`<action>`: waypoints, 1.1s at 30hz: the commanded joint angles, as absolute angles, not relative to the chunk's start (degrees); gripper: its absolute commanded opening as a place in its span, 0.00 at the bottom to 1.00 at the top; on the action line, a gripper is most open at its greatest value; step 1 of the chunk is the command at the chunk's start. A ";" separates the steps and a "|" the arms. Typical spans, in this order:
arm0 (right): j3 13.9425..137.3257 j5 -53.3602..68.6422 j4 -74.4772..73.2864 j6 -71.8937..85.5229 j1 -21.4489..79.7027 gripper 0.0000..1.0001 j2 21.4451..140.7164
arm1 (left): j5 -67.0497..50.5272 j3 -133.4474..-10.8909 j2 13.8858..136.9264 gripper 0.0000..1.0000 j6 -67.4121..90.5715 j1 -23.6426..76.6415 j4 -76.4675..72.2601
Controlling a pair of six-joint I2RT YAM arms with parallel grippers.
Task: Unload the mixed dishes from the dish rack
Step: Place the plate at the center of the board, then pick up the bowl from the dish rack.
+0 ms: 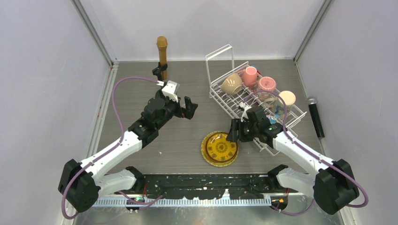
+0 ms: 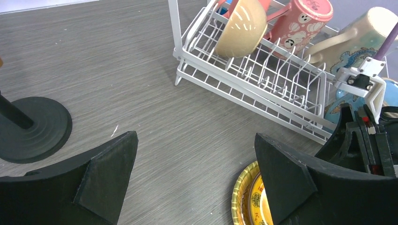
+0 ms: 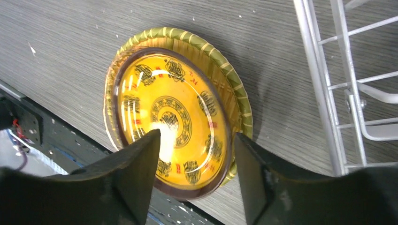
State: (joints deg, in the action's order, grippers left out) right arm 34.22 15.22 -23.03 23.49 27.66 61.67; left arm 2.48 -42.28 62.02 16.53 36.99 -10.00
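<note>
The white wire dish rack [image 1: 225, 101] stands right of centre, with a beige bowl [image 1: 231, 84], a pink mug [image 1: 249, 75], a pink-lined cup [image 1: 266, 84] and a cream mug [image 1: 287, 99] in it. Yellow-orange patterned plates [image 1: 219, 148] lie stacked on the table near the front. My right gripper [image 1: 233, 132] is open and empty just above the plates' right side; they fill the right wrist view [image 3: 173, 112] between its fingers [image 3: 136, 173]. My left gripper [image 1: 190, 108] is open and empty over bare table left of the rack. The left wrist view shows the rack [image 2: 263, 89], bowl [image 2: 241, 23] and pink mug [image 2: 300, 23].
A brown microphone on a black stand [image 1: 162, 54] stands at the back, left of the rack; its base [image 2: 33, 129] shows in the left wrist view. A black microphone [image 1: 315, 115] lies right of the rack. Grey walls close in the table on three sides.
</note>
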 commanded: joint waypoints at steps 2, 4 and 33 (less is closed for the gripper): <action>38.30 14.33 -25.09 22.17 27.95 0.81 58.87 | 1.15 -42.37 60.05 1.00 16.44 37.04 -12.04; 38.66 14.39 -25.22 22.06 28.02 0.86 58.26 | 1.35 -42.30 59.95 1.00 16.50 36.93 -12.04; 43.92 -19.75 -18.90 24.81 28.02 1.00 41.06 | -22.65 -70.22 85.19 1.00 14.34 36.97 -5.62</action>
